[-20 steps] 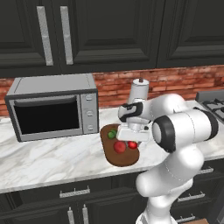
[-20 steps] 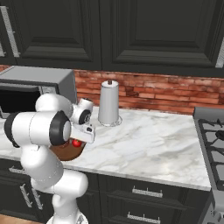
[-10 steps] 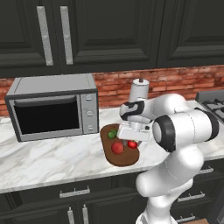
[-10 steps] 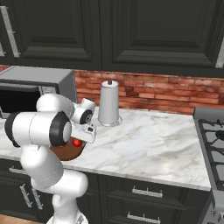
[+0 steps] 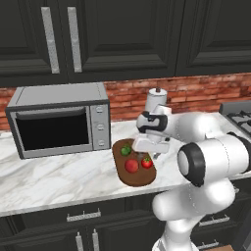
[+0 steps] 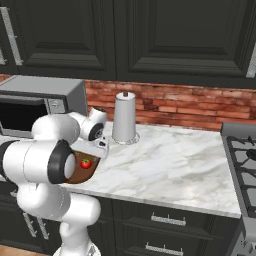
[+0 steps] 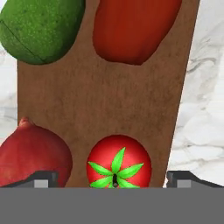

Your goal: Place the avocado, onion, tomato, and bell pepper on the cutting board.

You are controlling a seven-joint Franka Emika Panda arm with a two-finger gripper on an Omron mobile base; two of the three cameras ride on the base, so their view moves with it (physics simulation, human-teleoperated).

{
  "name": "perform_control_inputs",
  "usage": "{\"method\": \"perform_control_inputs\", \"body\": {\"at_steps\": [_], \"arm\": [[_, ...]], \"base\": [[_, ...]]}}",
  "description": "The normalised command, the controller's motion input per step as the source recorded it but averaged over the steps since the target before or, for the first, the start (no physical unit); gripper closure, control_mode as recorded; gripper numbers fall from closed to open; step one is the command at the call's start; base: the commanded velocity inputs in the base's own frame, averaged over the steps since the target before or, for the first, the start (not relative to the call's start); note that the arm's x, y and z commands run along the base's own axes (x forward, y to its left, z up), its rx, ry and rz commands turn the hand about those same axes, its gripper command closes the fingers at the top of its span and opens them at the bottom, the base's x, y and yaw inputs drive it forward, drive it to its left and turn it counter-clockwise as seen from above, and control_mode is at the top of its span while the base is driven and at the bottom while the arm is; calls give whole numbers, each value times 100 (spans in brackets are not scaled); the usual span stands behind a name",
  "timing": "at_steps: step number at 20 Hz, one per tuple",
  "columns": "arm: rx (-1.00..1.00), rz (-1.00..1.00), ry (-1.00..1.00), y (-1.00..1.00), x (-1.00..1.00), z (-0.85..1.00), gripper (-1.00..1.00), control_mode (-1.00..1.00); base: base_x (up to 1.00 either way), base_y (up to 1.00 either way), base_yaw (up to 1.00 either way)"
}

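In your hand view the gripper (image 7: 113, 177) stands wide open, one dark fingertip low at the left edge and the other low at the right, with nothing clamped between them. The tomato (image 7: 118, 162) sits free between the tips on the cutting board (image 7: 109, 105), at bottom centre. The onion (image 7: 30, 153) lies at lower left, the avocado (image 7: 41, 26) at upper left, the bell pepper (image 7: 133, 28) at top centre; all four rest on the board. In your left base view the board (image 5: 139, 177) lies at frame centre on the marble counter (image 5: 54, 179), right of the microwave (image 5: 59, 120), the avocado (image 5: 126, 150) at its far end.
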Motion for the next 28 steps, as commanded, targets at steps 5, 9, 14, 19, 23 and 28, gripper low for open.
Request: {"method": "perform_control_inputs", "body": {"at_steps": [5, 9, 14, 19, 23, 28], "arm": [[-1, 0, -14, 0, -18, 50, -100, -100], [-2, 0, -13, 0, -25, 55, -100, -100], [-5, 0, -10, 0, -22, 61, -100, -100], [-6, 0, -9, 0, -24, 56, -100, -100], [-5, 0, -12, -2, -35, 45, -100, -100], [-5, -2, -14, 0, -42, 37, -100, -100]], "base": [[0, 0, 0], [0, 0, 0], [0, 0, 0], [0, 0, 0], [0, 0, 0], [0, 0, 0]]}}
